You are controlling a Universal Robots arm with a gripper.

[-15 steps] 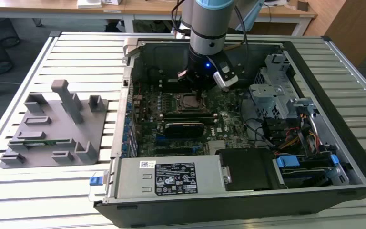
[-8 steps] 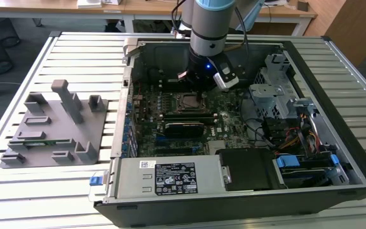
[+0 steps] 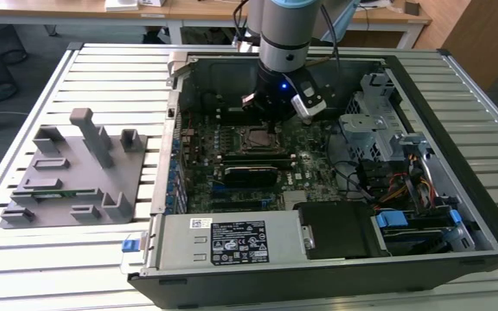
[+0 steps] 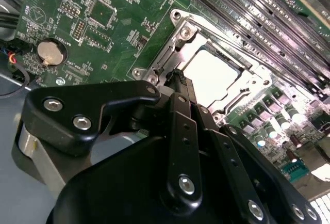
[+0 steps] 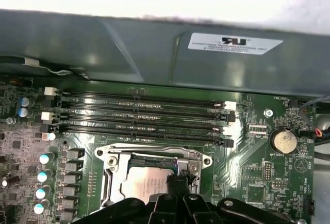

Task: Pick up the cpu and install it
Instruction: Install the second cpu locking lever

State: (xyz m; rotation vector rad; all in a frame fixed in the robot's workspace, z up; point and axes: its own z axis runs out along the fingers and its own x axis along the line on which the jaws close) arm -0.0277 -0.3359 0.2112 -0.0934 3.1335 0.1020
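Note:
The cpu (image 4: pixel 216 72) lies flat in the metal socket frame (image 4: pixel 178 22) on the green motherboard, its silver top (image 5: pixel 144 182) showing in both wrist views. My gripper (image 4: pixel 178 75) hangs inside the open computer case, just above the socket (image 3: pixel 258 137). Its black fingers (image 5: pixel 178 182) stand pressed together, with their tips at one edge of the cpu. I see nothing clamped between them. In the exterior view the gripper (image 3: pixel 275 120) is over the socket's far side.
Empty memory slots (image 5: pixel 139 115) run beside the socket. A coin battery (image 5: pixel 284 140) sits on the board. A grey fixture (image 3: pixel 67 175) stands on the slatted table at the exterior view's left. The power supply (image 3: pixel 231 240) and drive cage (image 3: pixel 375 129) crowd the case.

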